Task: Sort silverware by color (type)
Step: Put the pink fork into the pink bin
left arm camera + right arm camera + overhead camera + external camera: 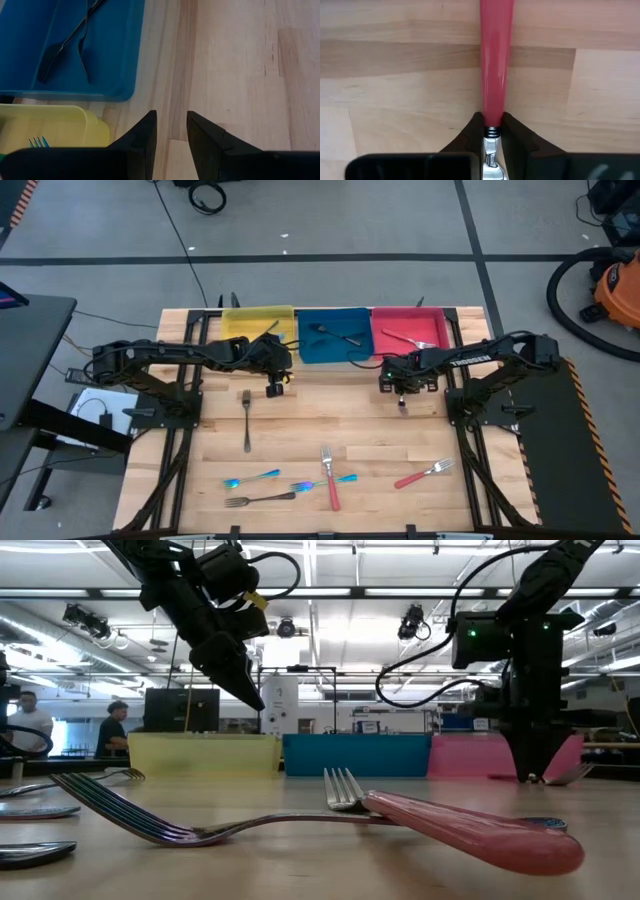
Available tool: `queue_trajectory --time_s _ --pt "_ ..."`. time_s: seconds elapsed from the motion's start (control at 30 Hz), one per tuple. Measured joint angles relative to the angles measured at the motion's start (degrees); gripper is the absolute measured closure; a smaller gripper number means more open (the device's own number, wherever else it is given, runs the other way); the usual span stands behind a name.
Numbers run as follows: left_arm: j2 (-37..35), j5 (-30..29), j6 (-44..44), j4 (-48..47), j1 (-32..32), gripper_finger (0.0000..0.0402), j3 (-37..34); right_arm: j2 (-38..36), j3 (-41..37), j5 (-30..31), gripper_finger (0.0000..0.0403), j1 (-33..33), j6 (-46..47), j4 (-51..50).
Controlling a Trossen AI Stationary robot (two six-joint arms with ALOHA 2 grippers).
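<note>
My right gripper [402, 393] is shut on a red-handled utensil [496, 65] over the table in front of the red tray [437, 330]. My left gripper [273, 386] is open and empty in front of the gap between the yellow tray [245, 315] and the blue tray [308, 352]. It also shows in its wrist view [171, 135]. Dark forks [336, 334] lie in the blue tray, a red-handled piece [410, 338] lies in the red tray, and a blue fork's tines [37, 142] show in the yellow tray. My right gripper pinches the utensil between its two fingers at the neck [492, 131], where the red handle meets the silver metal. The fingers point down. The red handle [496, 65] sticks out about level to one side of the fingers, and the metal end to the other.
Loose silverware lies on the near half of the table: a dark fork [246, 420], another dark fork [260, 499], two iridescent blue pieces [250, 478] [322, 483], and two red-handled forks [329, 477] [424, 473]. People stand in the room behind [25, 725].
</note>
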Motion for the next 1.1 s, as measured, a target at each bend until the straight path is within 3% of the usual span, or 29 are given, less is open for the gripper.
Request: queue_trajectory --time_s 0.27,0.73,0.9,1.1 --pt "0.0 0.01 0.0 -0.07 0.0 0.0294 0.0 -0.01 0.52 -1.75 0.0355 0.54 -3.51 -0.82" --pt "0.0 0.0 -0.03 -0.1 0.0 0.0294 0.0 -0.38 11.91 -3.19 0.0355 4.01 -11.36 -13.45" --pt "-0.01 -0.01 -0.04 -0.09 0.0 0.0294 0.0 -0.43 18.8 1.11 0.0355 3.45 -16.83 -19.13" --pt "-0.01 0.0 -0.33 -0.09 0.0 0.0294 0.0 -0.45 26.8 7.13 0.0356 -2.54 -26.82 -23.29"
